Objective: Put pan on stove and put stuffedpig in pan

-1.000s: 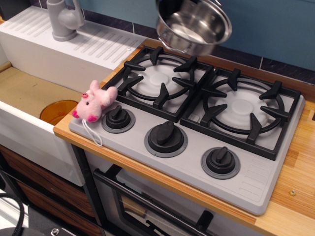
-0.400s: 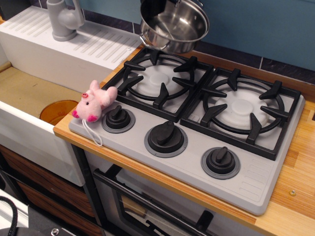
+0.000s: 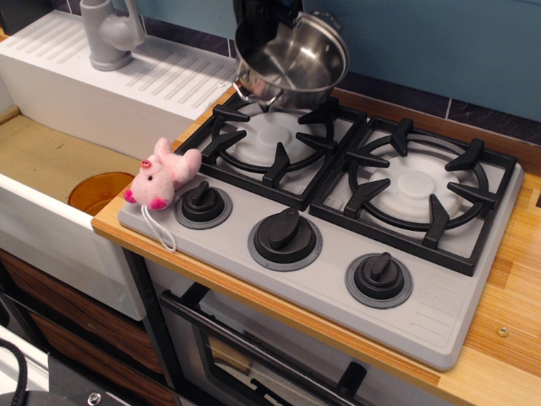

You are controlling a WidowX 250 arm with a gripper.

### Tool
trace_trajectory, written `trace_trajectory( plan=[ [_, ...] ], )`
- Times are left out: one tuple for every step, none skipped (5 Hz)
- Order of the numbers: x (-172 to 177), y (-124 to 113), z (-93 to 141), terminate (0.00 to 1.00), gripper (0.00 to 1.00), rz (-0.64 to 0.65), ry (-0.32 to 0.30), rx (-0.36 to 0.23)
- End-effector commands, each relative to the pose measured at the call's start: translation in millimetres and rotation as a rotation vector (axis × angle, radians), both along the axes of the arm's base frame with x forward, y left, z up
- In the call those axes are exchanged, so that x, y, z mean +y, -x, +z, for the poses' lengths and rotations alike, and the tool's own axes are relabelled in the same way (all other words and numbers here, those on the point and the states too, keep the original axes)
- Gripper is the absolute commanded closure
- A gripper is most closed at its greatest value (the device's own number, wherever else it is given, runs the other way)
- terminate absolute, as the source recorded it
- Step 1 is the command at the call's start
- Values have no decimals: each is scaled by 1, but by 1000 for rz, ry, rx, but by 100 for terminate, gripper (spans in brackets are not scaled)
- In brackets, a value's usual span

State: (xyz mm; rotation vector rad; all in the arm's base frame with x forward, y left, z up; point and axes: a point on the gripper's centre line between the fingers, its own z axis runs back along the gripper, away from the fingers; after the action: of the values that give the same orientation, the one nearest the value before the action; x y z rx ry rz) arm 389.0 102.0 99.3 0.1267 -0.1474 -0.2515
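The pan [image 3: 296, 63] is a shiny steel pot, tilted toward me and held in the air just above the back of the left burner [image 3: 270, 135] of the grey stove [image 3: 439, 313]. My gripper [image 3: 264, 24] is a dark shape at the top edge, shut on the pan's far-left rim; its fingers are mostly hidden by the pan and the frame edge. The pink stuffedpig [image 3: 162, 176] lies on the stove's front-left corner beside the left knob [image 3: 203, 203], its white string hanging over the edge.
The right burner [image 3: 416, 188] is bare. Two more knobs [image 3: 285, 237] line the front. A white sink [image 3: 42, 161] with an orange drain disc [image 3: 97, 191] and a grey faucet [image 3: 110, 34] lie left. A wooden counter [image 3: 507, 338] surrounds the stove.
The pan has moved left and down, from above the gap between the burners to low over the back of the left burner. The pig has not moved.
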Motion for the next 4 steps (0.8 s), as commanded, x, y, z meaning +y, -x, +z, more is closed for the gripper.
trace_trajectory(
  plan=[
    [8, 9, -1, 0, 100, 29, -1, -69],
    [8, 11, -14, 0, 100, 31, 7, -89],
    [5, 8, -23, 0, 0, 19, 15, -96],
    [5, 4, -20, 0, 0, 3, 27, -93]
  ],
)
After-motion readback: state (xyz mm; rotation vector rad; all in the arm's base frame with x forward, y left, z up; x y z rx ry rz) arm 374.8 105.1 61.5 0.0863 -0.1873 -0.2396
